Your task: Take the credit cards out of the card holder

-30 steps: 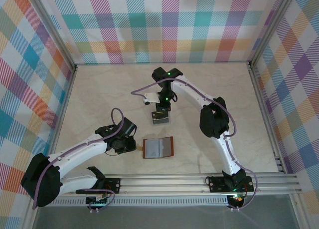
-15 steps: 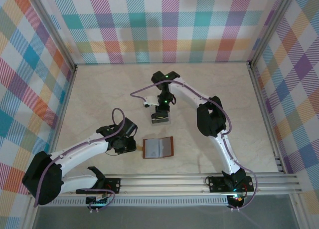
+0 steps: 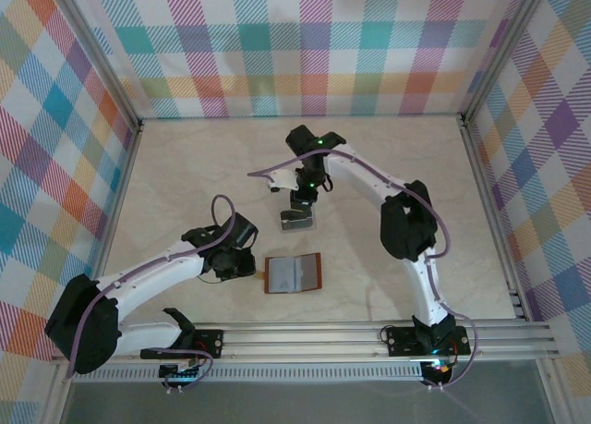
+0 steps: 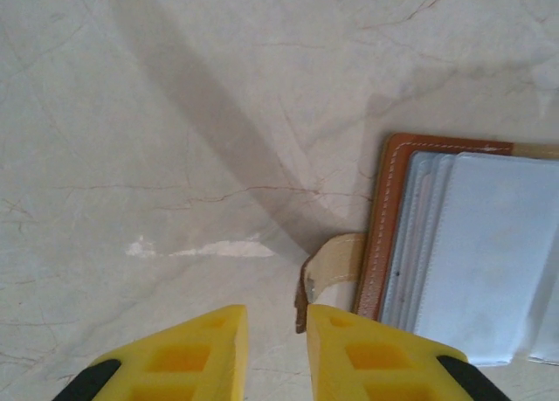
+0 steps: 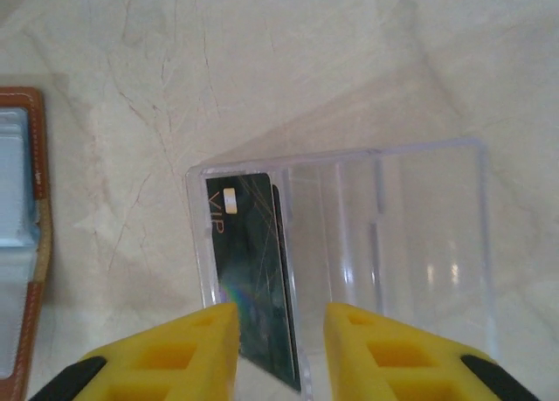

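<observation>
White arms [image 3: 152,274] w/ black joints [image 3: 406,228], purple cables [image 3: 213,202], yellow end effector fingers [image 4: 188,357].

Card holder [image 3: 294,273] was reddish-brown, pockets [image 4: 489,252] pale blue-grey. Credit card [image 5: 253,279] looked dark green, gilt lettering. Table [image 3: 185,184] cream, marble-veined; walls [image 3: 305,45] pastel plaid.

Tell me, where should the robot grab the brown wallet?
Probably by the small tab on its left edge, coming from the left, where the left pincer is. The wallet lies open and flat; only the tab curls up off the table to pinch.
</observation>
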`<act>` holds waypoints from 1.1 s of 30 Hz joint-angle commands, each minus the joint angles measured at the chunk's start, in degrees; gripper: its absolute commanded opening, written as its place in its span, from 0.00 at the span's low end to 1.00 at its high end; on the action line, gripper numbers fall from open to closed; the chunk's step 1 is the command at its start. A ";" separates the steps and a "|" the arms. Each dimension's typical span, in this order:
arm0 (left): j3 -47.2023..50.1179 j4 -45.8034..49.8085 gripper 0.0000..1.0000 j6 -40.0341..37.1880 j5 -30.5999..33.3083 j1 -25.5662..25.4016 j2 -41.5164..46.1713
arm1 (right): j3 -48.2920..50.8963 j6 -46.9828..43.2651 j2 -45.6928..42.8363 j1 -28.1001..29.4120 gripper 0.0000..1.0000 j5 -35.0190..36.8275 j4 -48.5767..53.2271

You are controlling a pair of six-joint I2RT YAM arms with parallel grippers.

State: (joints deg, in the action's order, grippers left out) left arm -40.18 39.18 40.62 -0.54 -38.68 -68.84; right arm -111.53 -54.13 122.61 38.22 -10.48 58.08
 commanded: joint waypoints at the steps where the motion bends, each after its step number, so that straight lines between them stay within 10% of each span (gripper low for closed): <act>1: -2.35 2.21 0.25 -1.20 -0.04 0.62 0.19 | 5.08 4.94 -6.48 0.10 0.33 0.36 -5.70; 17: -2.49 -4.73 0.25 1.81 -6.38 0.29 0.71 | 38.78 69.17 -30.68 4.22 0.33 0.98 -30.67; 33: -5.24 -7.35 0.24 0.48 -8.27 -0.17 -4.69 | 49.64 94.03 -32.17 8.78 0.29 -3.03 -36.62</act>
State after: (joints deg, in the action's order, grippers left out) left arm -43.68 33.47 41.30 -7.42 -38.59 -72.73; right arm -63.22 34.94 89.54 46.28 -11.68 23.05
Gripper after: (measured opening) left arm 0.236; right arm 0.288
